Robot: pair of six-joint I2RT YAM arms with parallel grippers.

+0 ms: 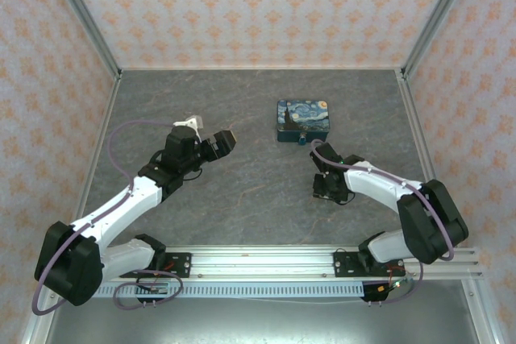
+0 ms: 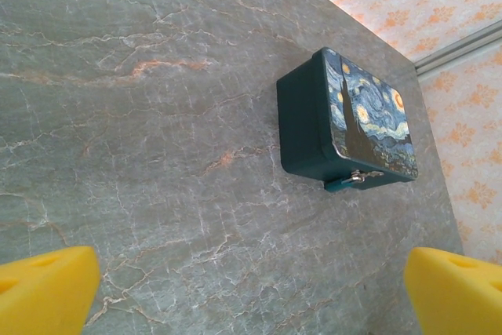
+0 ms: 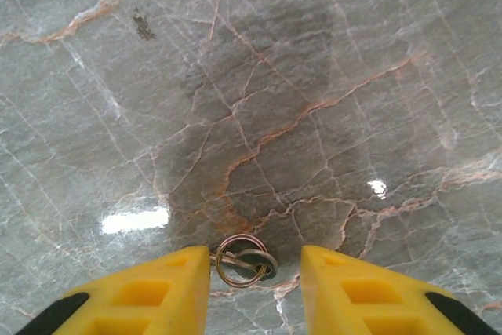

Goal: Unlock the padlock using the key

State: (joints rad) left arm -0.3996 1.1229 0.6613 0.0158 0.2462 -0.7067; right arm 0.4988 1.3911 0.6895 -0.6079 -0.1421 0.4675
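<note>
We seemed mid-pickup: at six o'clock our right gripper [image 3: 256, 272] straddled the key [image 3: 245, 263], jaws narrow but not pinching; left gripper [image 2: 251, 292] gaped wide. Next: squeeze, lift

Grey marbled table [image 1: 242, 191], orange-patterned wallpaper walls [image 1: 266, 6]

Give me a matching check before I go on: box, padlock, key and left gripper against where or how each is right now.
1 box
2 padlock
3 key
4 left gripper

A on the table, inside the right gripper
B wide open above bare table
C at the box's front edge
D night-sky painting on the lid

Pairs: 1-D, 2-C, 3-A, 4-B
</note>
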